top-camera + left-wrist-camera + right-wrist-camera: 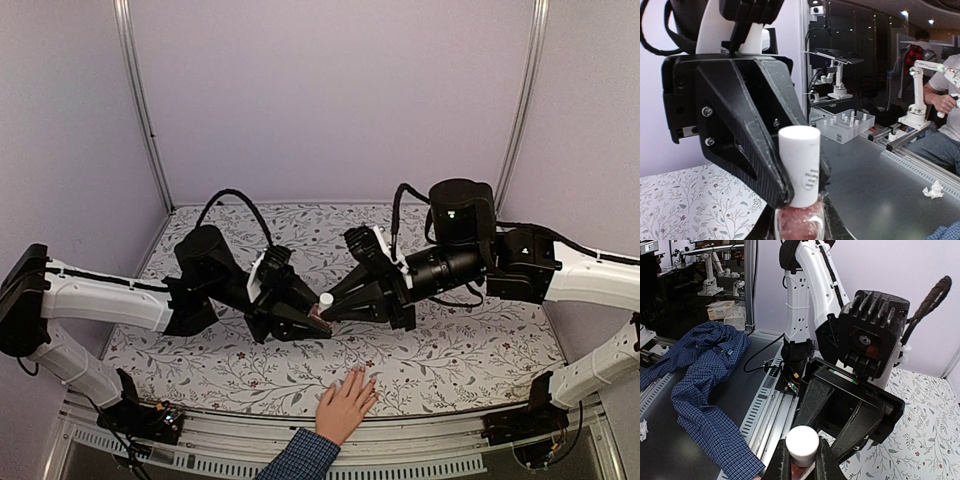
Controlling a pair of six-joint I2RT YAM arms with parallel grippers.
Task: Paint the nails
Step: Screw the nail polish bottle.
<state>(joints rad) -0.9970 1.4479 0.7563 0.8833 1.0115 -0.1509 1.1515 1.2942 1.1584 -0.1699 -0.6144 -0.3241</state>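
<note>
Two claws meet on one small bottle above the flower-patterned table (470, 350). Nearest, on the base side of both claws, a human hand (343, 408) in a blue checked sleeve (300, 457) lies flat at the table's near edge, its fingers pointing towards them. Its nails (357, 374) tip those fingers, well apart from either claw and just large enough to make out singly. Farther in, the left claw (316, 322) is clenched on the glass body of the pink bottle (800, 223). The right claw (803, 467), facing it from the opposite side, is clamped on the bottle's white cap (802, 441). Behind both claws stands the plain back wall (330, 100).
</note>
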